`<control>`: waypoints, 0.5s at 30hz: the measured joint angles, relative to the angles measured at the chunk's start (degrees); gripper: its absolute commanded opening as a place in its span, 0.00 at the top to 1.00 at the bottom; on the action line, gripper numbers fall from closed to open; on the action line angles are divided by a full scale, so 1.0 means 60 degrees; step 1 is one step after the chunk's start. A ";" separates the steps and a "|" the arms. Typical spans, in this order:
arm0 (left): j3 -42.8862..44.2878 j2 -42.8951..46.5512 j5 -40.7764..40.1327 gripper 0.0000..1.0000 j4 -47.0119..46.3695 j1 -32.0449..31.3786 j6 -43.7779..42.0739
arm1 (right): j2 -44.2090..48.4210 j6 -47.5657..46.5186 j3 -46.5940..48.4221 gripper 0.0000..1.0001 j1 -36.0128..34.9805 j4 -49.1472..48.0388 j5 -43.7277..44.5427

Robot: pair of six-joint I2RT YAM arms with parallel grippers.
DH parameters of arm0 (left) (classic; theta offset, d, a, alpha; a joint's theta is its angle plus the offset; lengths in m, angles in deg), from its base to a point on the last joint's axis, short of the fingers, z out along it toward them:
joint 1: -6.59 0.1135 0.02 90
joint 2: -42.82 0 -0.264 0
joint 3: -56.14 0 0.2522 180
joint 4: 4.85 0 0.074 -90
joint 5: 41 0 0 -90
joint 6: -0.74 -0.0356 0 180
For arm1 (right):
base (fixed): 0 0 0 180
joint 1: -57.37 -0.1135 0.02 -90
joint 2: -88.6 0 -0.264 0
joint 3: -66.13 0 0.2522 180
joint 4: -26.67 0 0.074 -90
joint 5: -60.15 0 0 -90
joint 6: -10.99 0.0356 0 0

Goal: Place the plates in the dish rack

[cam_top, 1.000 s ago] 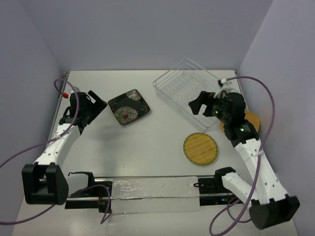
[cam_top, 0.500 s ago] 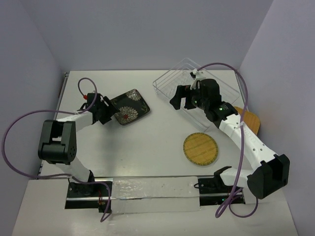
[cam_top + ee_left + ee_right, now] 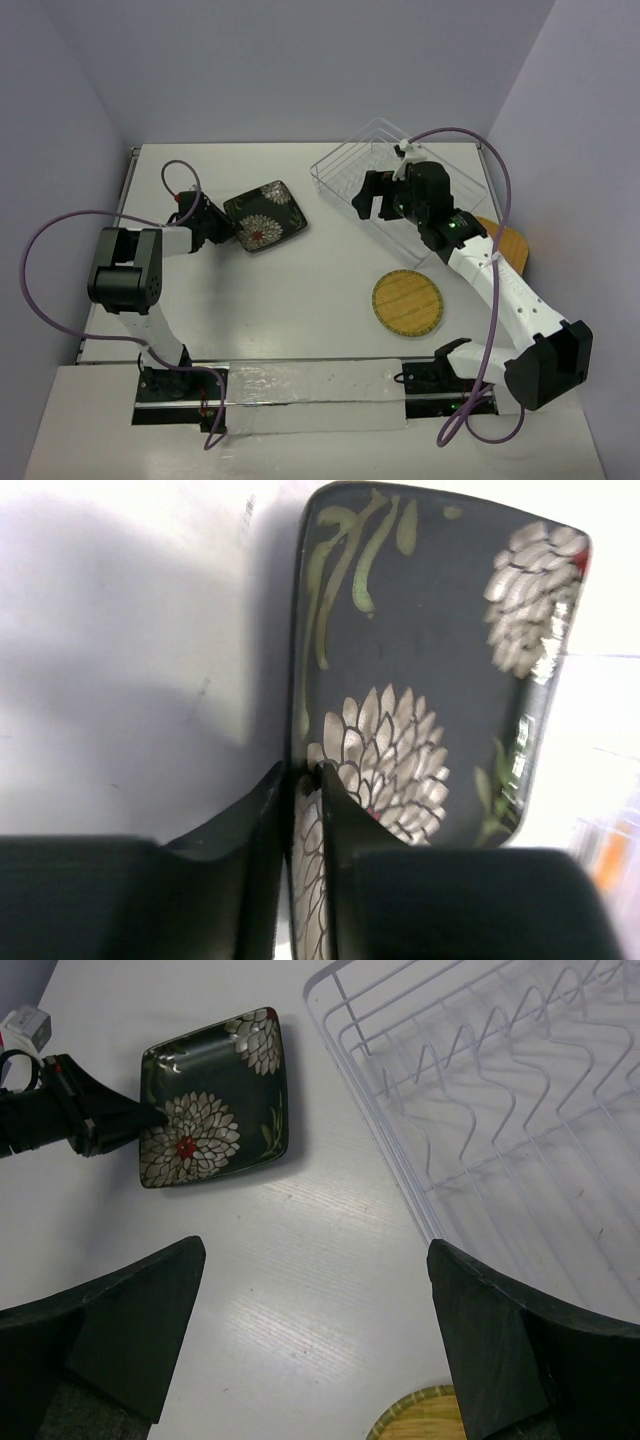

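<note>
1. L end effector [image 3: 305, 772]: clenched on the rim of the black plate [image 3: 430, 680]. One finger is on the flowered face, the other on the rim's outer side.
2. Black plate sits on the bench [image 3: 300, 300], left of the dish rack [image 3: 350, 165] and apart from it. Can't tell if its edge is lifted.
3. R end effector [image 3: 315, 1310]: spread wide, grasping nothing, touching nothing. It hovers over the bench by the rack's left edge.
4. Yellow plate [image 3: 407, 303] lies flat, nearer than the rack. Wooden plate [image 3: 510, 245] is at far right, partly hidden by the R arm.
</note>
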 measured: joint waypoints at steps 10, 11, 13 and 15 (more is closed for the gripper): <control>-0.0957 0.0024 0.1116 1.00 -0.1806 0.0333 0.0569 | 0.0377 -0.0078 -0.0293 0.00 0.0000 -0.0054 0.0070; -0.1050 0.0085 0.1202 1.00 -0.1911 0.0344 0.0566 | 0.0380 -0.0102 -0.0334 0.00 0.0000 -0.0053 -0.0027; -0.1251 0.0322 0.1383 1.00 -0.2089 0.0362 0.0522 | 0.0381 -0.0165 -0.0410 0.00 0.0000 -0.0050 -0.0323; -0.1512 0.0878 0.1464 1.00 -0.2045 0.0362 0.0353 | 0.0376 -0.0243 -0.0449 0.00 0.0000 -0.0050 -0.0765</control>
